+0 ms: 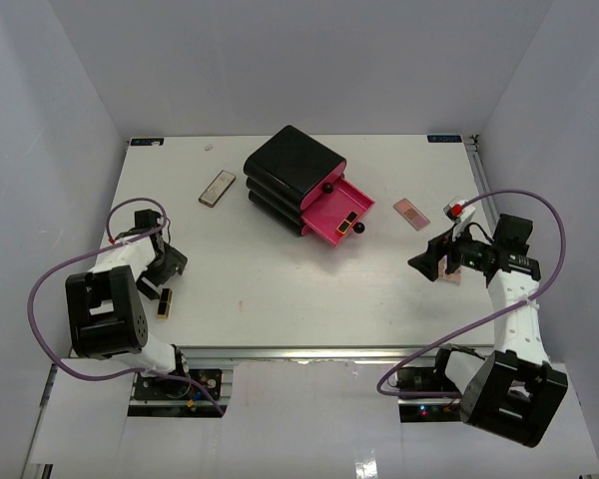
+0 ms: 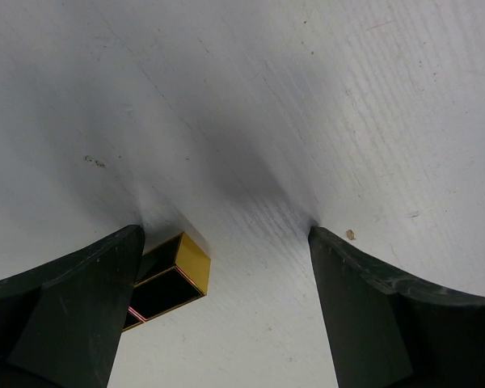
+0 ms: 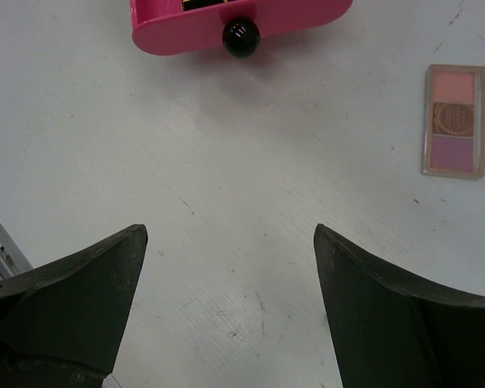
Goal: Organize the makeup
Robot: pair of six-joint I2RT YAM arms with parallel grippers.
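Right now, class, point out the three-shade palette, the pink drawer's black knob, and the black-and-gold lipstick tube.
three-shade palette (image 3: pixel 454 121), right wrist view, on its middle brown pan.
black knob (image 3: pixel 241 36), right wrist view, on its glossy front.
black-and-gold lipstick tube (image 2: pixel 168 291), left wrist view, on its black face.

lipstick tube (image 2: pixel 171 277): black, gold | palette (image 3: pixel 453 121): pink, brown, mauve | drawer (image 3: pixel 307 18): pink, black knob (image 3: pixel 241 36)

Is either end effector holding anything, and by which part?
Nothing is held. The left end effector is open, a black-and-gold lipstick tube lying beside one finger; the right end effector is open too.
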